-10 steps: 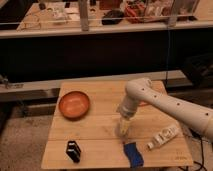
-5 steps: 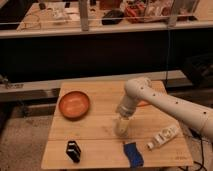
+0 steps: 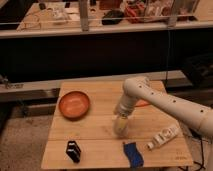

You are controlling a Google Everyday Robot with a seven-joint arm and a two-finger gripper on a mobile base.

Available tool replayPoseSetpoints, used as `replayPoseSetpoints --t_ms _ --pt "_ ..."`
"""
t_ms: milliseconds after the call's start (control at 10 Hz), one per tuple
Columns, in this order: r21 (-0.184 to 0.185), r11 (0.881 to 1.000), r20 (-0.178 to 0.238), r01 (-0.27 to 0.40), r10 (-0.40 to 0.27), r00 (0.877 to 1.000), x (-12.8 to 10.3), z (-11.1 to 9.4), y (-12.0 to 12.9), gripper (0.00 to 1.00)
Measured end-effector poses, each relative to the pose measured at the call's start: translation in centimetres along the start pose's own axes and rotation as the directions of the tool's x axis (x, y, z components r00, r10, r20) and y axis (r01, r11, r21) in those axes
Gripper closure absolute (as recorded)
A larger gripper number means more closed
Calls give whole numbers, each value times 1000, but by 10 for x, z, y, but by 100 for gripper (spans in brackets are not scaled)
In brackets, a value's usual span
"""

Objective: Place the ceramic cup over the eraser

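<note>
My gripper [image 3: 121, 119] points mostly down over the middle of the wooden table [image 3: 100, 125], on an arm that reaches in from the right. It is closing on a pale ceramic cup [image 3: 121, 127] on the tabletop. A small black block with a pale band [image 3: 73, 151], possibly the eraser, lies at the front left, well apart from the cup. A blue object [image 3: 133, 153] lies at the front edge, just below and to the right of the cup.
An orange bowl [image 3: 74, 104] sits at the back left. A white bottle [image 3: 163, 137] lies on its side at the right. Something orange [image 3: 143, 103] shows behind the arm. A dark counter with clutter stands behind the table.
The gripper and the cup have shifted slightly to the left and a little away from the front edge. The other objects have not moved.
</note>
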Motion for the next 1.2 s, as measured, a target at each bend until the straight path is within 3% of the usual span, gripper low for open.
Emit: replayPoseSetpoints --t_ms 200,400,600,700,1200 --pt "3 1000 -3 5 -5 1000 -3 -1 -2 48" --pt "5 1000 0 5 -5 1000 -9 -4 -3 68" --pt "24 999 7 29 -29 1000 -12 -19 0 90" --pt "29 999 6 37 -37 999 -13 -28 2 95" --pt "41 996 10 83 -84 996 -28 -50 10 98"
